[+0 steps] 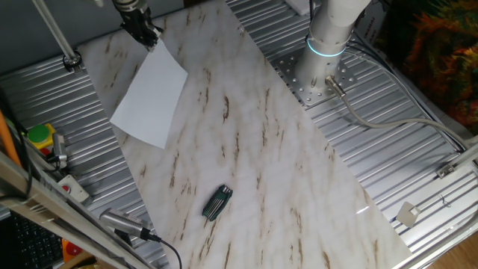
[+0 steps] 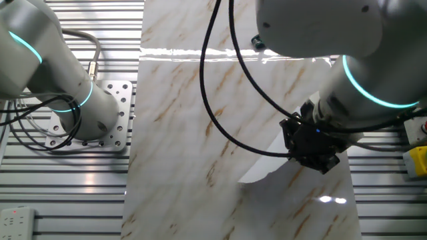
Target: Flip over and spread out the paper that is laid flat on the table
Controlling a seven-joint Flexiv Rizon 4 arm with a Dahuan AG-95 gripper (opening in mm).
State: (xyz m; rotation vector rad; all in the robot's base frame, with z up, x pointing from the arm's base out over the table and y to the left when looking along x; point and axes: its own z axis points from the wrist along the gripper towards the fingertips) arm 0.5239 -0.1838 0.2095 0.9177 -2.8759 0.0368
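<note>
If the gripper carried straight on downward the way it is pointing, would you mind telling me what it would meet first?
Most likely the marble table: the gripper points down, holding the sheet's far corner, with the marble table directly beneath. The fingers already hold that corner, though the arm hides it in the other view.

Tool (image 1: 151, 37) low, pointing down; jaws closed on the paper

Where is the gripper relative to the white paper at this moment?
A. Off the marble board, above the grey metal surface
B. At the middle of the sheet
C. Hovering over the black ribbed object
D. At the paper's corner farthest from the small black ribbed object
D. In one fixed view the gripper sits at the top corner of the paper, on the far side of the sheet from the black ribbed object lying lower on the table.
</note>
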